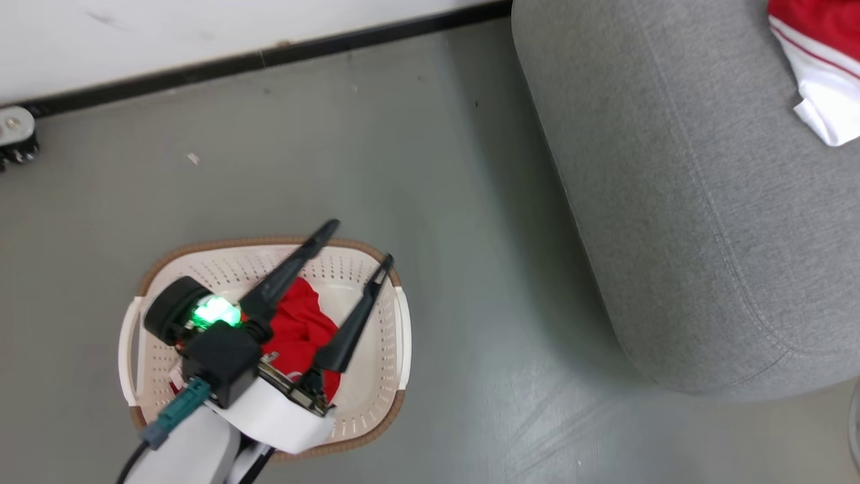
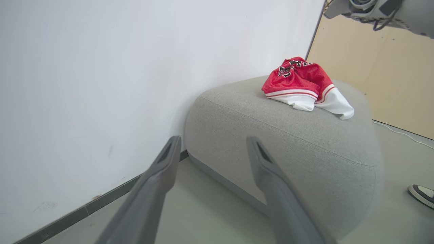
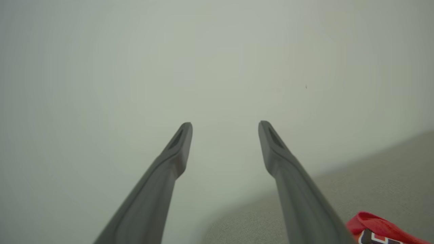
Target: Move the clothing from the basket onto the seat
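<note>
Head view: the basket [image 1: 376,363] stands on the floor [image 1: 470,269], well apart from the seat [image 1: 672,202]. A crumpled red garment [image 1: 302,329] lies inside the basket, toward the side nearest the seat. The left claw [image 1: 361,242] hangs above the basket with its two dark fingers spread wide. The garment shows directly beneath and between them, and the fingertips reach out over the basket's far rim. Nothing is pinched between the fingers, and whether they touch the cloth cannot be told.

A red jersey [image 1: 820,67] with white panels lies on the seat's top, far from the rounded corner that faces the basket.

Left wrist view: the left claw [image 2: 213,140], spread and empty, points along the floor at the seat [image 2: 322,152], with the jersey [image 2: 301,84] bunched on top and a white wall [image 2: 101,67] beside it.

Right wrist view: the right claw [image 3: 225,127] is also spread and empty. The seat [image 3: 390,176] lies low under it, and the jersey [image 3: 376,227] sits just beside its right finger.
</note>
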